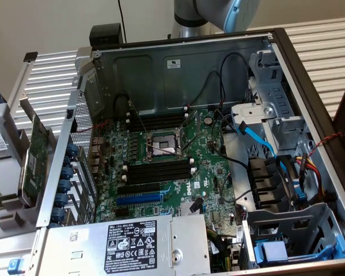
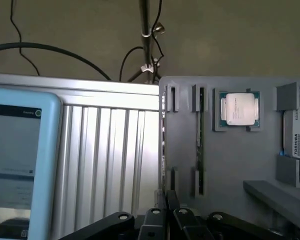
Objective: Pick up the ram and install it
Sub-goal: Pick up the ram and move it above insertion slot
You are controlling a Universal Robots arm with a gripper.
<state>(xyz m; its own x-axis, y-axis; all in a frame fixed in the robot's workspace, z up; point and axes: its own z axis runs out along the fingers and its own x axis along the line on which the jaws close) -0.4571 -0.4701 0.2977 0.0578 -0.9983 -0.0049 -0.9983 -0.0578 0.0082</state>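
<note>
In the wrist view my gripper (image 2: 168,199) is shut, its two dark fingers pressed together with nothing between them. It hovers over the edge of a grey parts tray (image 2: 230,165). A thin dark strip, which looks like the ram (image 2: 199,140) seen edge-on, stands in a narrow holder on that tray. It lies a short way from my fingertips and slightly off their line. In the exterior view the open computer case shows empty black memory slots (image 1: 158,170) with white end clips on both sides of the processor socket (image 1: 163,144).
A processor chip (image 2: 240,109) and a hard drive (image 2: 299,135) lie on the same tray. A tablet screen (image 2: 15,160) sits over part of the ribbed metal table (image 2: 110,155). A green expansion card (image 1: 37,155) stands at the exterior view's left. Cables (image 1: 259,138) cross the case.
</note>
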